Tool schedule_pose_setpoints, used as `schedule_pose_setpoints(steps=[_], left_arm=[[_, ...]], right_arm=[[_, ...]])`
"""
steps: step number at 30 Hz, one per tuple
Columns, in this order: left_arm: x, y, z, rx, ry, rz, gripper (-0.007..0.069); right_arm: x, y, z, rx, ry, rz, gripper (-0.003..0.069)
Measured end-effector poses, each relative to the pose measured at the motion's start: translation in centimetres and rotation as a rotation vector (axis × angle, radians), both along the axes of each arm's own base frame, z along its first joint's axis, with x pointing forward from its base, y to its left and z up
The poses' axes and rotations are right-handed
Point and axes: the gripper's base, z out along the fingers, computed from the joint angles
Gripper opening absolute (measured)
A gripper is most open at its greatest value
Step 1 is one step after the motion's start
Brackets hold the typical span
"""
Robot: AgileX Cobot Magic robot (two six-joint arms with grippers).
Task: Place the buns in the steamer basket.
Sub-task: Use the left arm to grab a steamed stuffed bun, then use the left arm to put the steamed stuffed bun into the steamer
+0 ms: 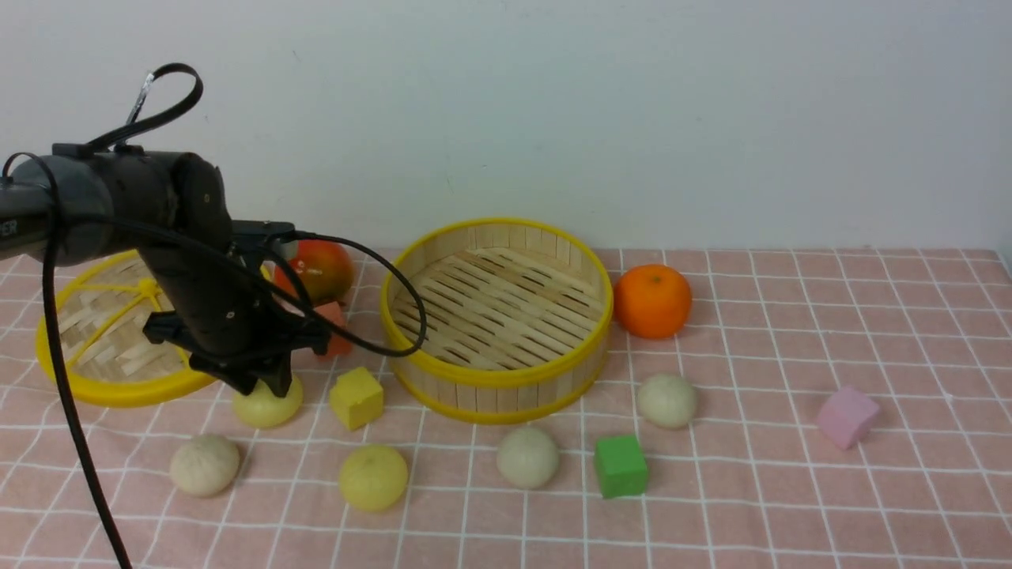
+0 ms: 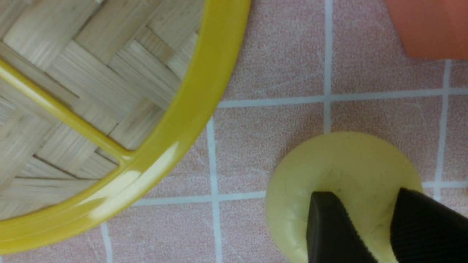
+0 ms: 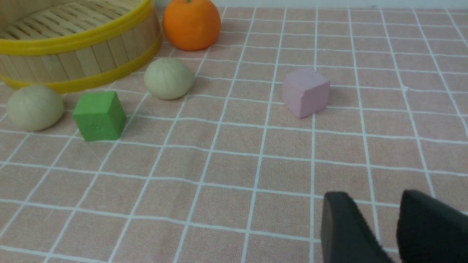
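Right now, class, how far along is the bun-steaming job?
Done: nothing, the steamer basket is empty. In hand: the left gripper is down on one pale yellow bun, fingers over its top, grasp unconfirmed. Left: all five buns are on the cloth; the right gripper holds nothing.

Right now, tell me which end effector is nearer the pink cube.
Right. The right end effector hovers above the cloth near the pink cube; the left end effector is across the table, on a yellow bun.

Front view: facing forward from between the arms, over the whole checked cloth (image 1: 711, 490). Left wrist: straight down, very near. Right wrist: low, slanting forward. Steamer basket (image 1: 496, 316) (image 3: 78, 44) shared by 2 views.
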Motion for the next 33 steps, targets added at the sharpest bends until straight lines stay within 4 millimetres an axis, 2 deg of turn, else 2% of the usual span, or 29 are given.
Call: schedule_pose_setpoints(steps=[4, 5, 6, 7, 11, 13, 16, 18, 21, 24, 27, 33], left_arm=[[0.0, 0.0, 0.0, 0.0, -0.001, 0.0, 0.0193], [0.0, 0.0, 0.0, -0.001, 0.003, 0.001, 0.0113], [0.0, 0.0, 0.0, -0.001, 0.002, 0.001, 0.0113], [-0.1, 0.0, 0.1, -0.001, 0.008, 0.0, 0.0021], [-0.5, -0.1, 1.5, -0.008, -0.006, 0.016, -0.0013], [-1.0, -0.7, 3.8, -0.015, -0.062, 0.004, -0.0013], [-1.8, -2.9, 7.1, -0.032, -0.174, -0.054, -0.0013], [-2.2, -5.5, 9.4, -0.056, -0.252, -0.119, -0.0013], [-1.9, -8.4, 10.8, -0.088, -0.311, -0.177, -0.0013], [-1.0, -10.3, 10.8, -0.099, -0.342, -0.213, -0.0013], [0.9, -11.6, 9.6, -0.082, -0.349, -0.236, -0.0013], [3.7, -12.1, 6.8, -0.04, -0.34, -0.244, -0.0013]], right_arm=[[0.0, 0.0, 0.0, 0.0, 0.0, 0.0, 0.024], [0.0, 0.0, 0.0, 0.0, 0.0, 0.0, 0.024], [0.0, 0.0, 0.0, 0.0, 0.0, 0.0, 0.024], [0.0, 0.0, 0.0, 0.0, 0.0, 0.0, 0.024], [0.0, 0.0, 0.0, 0.0, 0.0, 0.0, 0.024], [0.0, 0.0, 0.0, 0.0, 0.0, 0.0, 0.024], [0.0, 0.0, 0.0, 0.0, 0.0, 0.0, 0.024], [0.0, 0.0, 0.0, 0.0, 0.0, 0.0, 0.024], [0.0, 0.0, 0.0, 0.0, 0.0, 0.0, 0.024], [0.0, 0.0, 0.0, 0.0, 0.0, 0.0, 0.024], [0.0, 0.0, 0.0, 0.0, 0.0, 0.0, 0.024], [0.0, 0.0, 0.0, 0.0, 0.0, 0.0, 0.024]])
